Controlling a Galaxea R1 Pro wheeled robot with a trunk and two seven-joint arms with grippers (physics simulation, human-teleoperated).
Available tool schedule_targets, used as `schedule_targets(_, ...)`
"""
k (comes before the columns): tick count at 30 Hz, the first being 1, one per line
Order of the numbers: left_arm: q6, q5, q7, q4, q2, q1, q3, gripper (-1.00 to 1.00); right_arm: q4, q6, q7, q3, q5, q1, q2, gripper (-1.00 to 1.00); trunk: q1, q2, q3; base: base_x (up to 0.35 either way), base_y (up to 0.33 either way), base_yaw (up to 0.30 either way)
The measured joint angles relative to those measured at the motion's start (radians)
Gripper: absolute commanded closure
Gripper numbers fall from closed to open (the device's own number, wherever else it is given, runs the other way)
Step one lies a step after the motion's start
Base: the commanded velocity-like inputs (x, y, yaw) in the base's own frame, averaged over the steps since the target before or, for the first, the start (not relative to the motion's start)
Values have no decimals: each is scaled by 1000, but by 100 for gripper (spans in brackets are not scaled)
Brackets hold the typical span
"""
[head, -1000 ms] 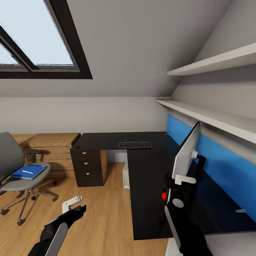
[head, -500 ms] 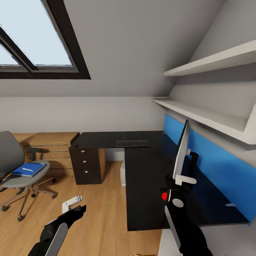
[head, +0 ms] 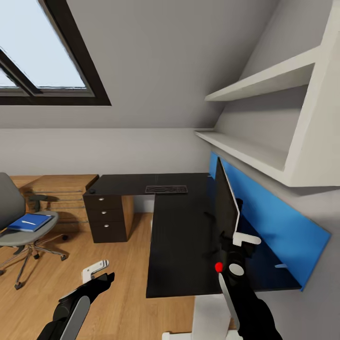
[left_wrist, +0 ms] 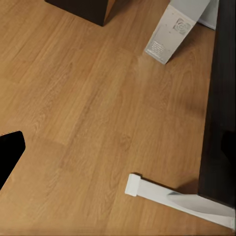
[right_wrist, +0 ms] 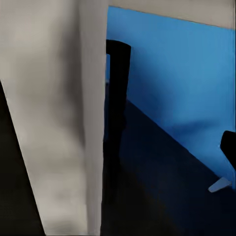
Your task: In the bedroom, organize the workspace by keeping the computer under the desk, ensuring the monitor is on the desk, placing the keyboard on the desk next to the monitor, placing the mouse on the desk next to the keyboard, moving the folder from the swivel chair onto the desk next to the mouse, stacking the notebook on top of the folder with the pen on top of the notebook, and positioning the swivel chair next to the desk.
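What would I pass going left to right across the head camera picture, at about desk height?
swivel chair carrying the folder → wood drawer chest → dark drawer unit → keyboard → monitor → blue wall panel

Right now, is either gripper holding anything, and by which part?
The right gripper holds nothing. The left gripper holds nothing.

no readable text, computer (left_wrist: 173, 29) rear label too blurred to read
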Motion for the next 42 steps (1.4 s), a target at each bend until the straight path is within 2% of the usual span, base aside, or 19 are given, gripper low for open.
schedule_targets(8, 0, 0, 0, 0, 0, 0, 0, -100, -1, 0, 1, 0, 2, 0, -1, -100, 0, 0, 0, -1, -268, 0)
schedule_targets(35, 5, 2, -1, 0, 0, 0, 0, -100, -4, -4, 9, 3, -12, 0, 2, -100, 0, 0, 0, 0, -5, 0)
schedule_targets(42, 8, 2, -1, 0, 1, 0, 1, -100, -3, -9, 9, 0, -12, 0, 2, -100, 0, 0, 0, -113, -109, 0)
